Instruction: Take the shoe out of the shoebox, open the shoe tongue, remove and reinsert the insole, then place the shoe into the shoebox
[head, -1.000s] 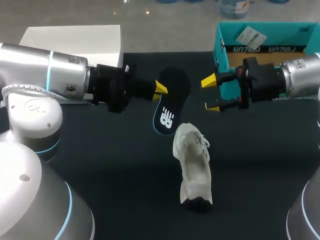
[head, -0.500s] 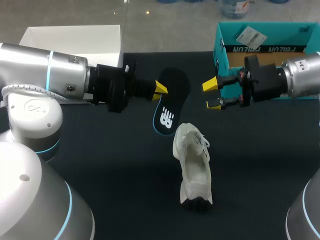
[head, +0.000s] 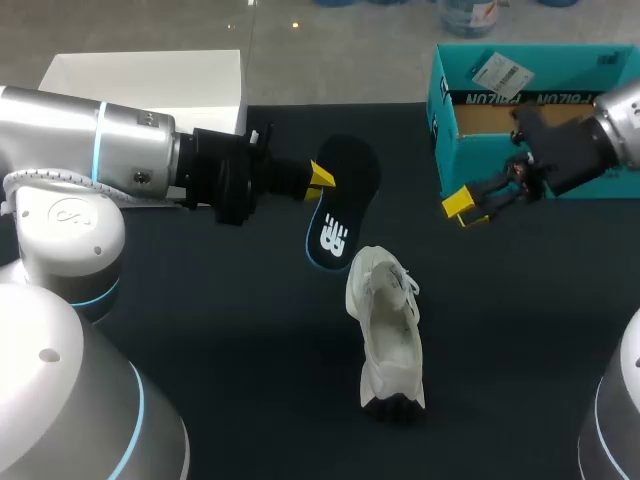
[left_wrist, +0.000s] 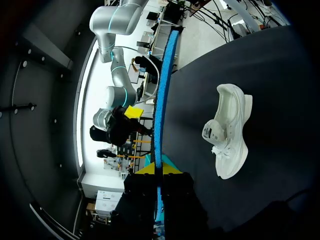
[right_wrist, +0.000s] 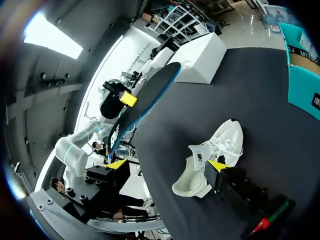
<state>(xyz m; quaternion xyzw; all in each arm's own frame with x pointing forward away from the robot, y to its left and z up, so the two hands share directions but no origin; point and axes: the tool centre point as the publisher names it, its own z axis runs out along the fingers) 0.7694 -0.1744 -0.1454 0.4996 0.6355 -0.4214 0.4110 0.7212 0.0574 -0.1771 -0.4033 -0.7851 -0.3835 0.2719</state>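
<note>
**Insole held clear of the shoe**

The left gripper (head: 320, 180) has its fingers clamped on the black, blue-rimmed insole (head: 338, 225). The insole is just beyond the white lace-up sneaker (head: 388, 330), which sits mid-way on the black tabletop (head: 520, 320). The right gripper (head: 462, 208), fingers spread and empty, hangs beside the teal cardboard shoebox (head: 445, 140).

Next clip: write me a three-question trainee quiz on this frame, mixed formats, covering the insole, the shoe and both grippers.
1. True or false: the insole sits inside the shoe.
2. What holds the insole? A: left gripper. B: right gripper. C: nothing, it lies on the table.
3. Fill in: the right gripper, open, is just in front of the teal ____.

Key: 1 false, it is held up clear of the shoe. 2 A. 3 shoebox.
</note>
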